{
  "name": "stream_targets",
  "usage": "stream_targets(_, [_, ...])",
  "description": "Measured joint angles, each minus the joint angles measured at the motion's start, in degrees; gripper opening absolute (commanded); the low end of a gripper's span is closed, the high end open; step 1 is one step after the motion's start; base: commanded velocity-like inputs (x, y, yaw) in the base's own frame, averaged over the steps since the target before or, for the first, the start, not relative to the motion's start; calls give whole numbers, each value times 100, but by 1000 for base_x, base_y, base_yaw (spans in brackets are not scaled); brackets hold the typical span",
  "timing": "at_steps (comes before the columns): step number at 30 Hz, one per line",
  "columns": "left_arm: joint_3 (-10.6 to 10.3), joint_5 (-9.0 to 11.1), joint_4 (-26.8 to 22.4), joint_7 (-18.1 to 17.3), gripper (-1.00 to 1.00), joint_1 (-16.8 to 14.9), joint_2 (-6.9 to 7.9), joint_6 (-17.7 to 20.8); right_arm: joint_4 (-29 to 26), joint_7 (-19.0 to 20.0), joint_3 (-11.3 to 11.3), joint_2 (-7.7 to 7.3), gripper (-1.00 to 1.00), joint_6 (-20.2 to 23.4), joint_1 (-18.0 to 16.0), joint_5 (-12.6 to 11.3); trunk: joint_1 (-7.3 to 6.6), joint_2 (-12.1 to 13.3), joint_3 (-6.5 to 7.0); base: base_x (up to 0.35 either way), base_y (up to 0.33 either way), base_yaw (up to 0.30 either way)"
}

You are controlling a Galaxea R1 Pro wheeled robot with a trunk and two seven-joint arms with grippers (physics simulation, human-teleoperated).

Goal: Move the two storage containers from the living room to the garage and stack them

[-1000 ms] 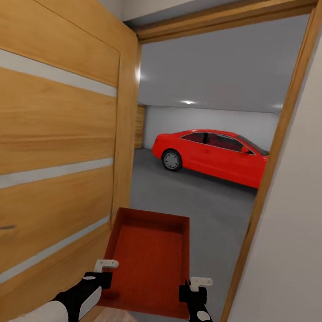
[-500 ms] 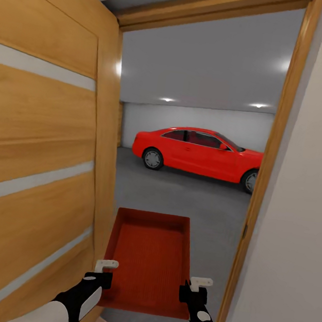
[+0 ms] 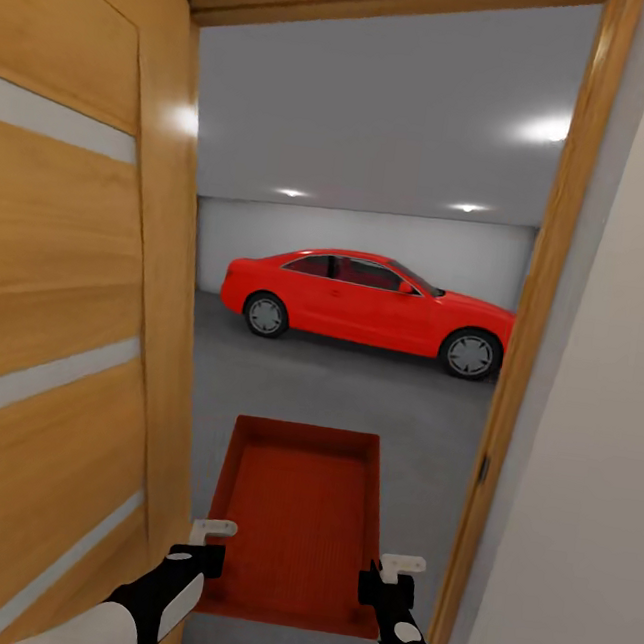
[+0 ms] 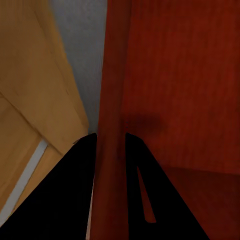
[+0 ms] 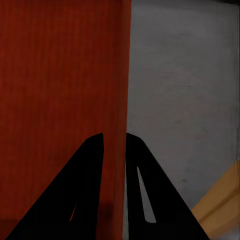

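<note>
- Head view: I'm in the doorway with one storage container (image 3: pixel 298 521) held out in front of me, open side up and empty. My left gripper (image 3: pixel 206 546) has it by the left wall and my right gripper (image 3: pixel 383 577) by the right wall, both at the near end. The open wood door (image 3: pixel 59 330) is right up against my left side and the door frame (image 3: pixel 534 318) is close on my right, so it's a tight squeeze. Through the opening is the garage: grey floor (image 3: pixel 352 406), white back wall, and the red car (image 3: pixel 364 307) parked far across the room, well apart from me.
- Left wrist view: my left gripper (image 4: pixel 111 150) is clamped on the container's left wall (image 4: pixel 112 75), one finger on each side of it. Red box bottom on one side, a strip of grey concrete and the door's wood on the other.
- Right wrist view: same deal, right gripper (image 5: pixel 115 150) pinching the right wall (image 5: pixel 124 65), with grey concrete past it and a bit of wood trim at the corner.
- Progress, my guess: about at the threshold with this box. It's not on the garage floor yet, and I can't tell where the other container is. Left to do: roll in, set this one down clear of the car, and get the two stacked.
</note>
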Motion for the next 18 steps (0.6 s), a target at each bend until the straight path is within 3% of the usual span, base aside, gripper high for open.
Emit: stream_targets(18, [1, -1, -1, 0, -100, 2, 0, 0, 1, 0, 2, 0, -100, 0, 0, -1, 0, 0, 0, 246, 218, -277])
